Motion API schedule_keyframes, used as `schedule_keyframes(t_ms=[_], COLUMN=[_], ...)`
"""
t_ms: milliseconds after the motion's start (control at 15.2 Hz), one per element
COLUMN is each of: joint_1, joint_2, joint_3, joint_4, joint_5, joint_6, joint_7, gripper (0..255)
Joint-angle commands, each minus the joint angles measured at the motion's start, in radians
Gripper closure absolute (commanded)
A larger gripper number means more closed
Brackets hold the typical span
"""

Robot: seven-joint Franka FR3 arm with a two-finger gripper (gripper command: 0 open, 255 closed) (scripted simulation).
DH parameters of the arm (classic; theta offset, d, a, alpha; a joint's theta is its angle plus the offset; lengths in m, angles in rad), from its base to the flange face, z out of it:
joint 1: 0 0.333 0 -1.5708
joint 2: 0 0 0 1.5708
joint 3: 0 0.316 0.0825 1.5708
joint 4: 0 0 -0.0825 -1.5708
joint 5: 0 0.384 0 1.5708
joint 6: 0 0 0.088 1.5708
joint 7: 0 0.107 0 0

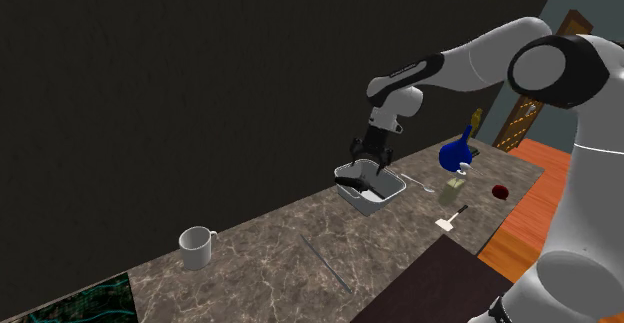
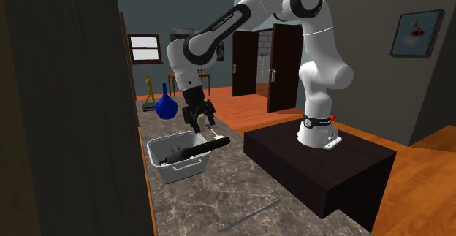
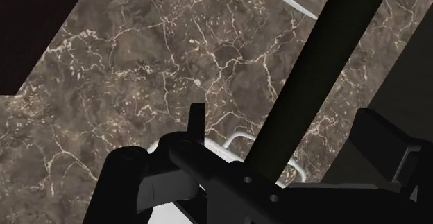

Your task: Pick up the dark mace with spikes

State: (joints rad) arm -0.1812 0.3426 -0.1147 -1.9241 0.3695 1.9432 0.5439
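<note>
Looking at a marbled counter (image 1: 260,261) with a pale bin (image 2: 183,170) on it. Can spot the mace (image 2: 208,145) lying in there, dark, head down inside and handle poking out over the rim on the stand (image 2: 321,172) side. Got the gripper (image 2: 199,121) hanging just above it, pointing down, fingers spread apart and gripping nothing. From the wrist, seeing the handle run between the two fingers, clear gap on one side, other side hard to call. Also spotted along the counter in the shoulder view: a white mug (image 1: 197,247) well off toward that view's left, a thin rod (image 1: 325,261) between mug and bin, a blue vase (image 1: 456,155) beyond the bin toward its right.
</note>
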Motion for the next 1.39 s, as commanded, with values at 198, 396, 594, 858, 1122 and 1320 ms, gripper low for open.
schedule_keyframes(t_ms=[198, 396, 594, 858, 1122, 1320], joint_1=[-0.046, -0.068, -0.07, -0.072, -0.072, -0.072], joint_2=[0.177, 0.253, 0.28, 0.314, 0.312, 0.312], joint_3=[-0.008, -0.008, -0.004, 0.001, 0.001, 0.001], joint_4=[0.137, 0.192, 0.193, 0.196, 0.197, 0.197], joint_5=[0.102, 0.142, 0.149, 0.158, 0.158, 0.158], joint_6=[0.025, 0.039, 0.063, 0.091, 0.089, 0.089], joint_7=[0.062, 0.081, 0.069, 0.055, 0.056, 0.056], gripper=[0, 0, 0, 0, 255, 255])
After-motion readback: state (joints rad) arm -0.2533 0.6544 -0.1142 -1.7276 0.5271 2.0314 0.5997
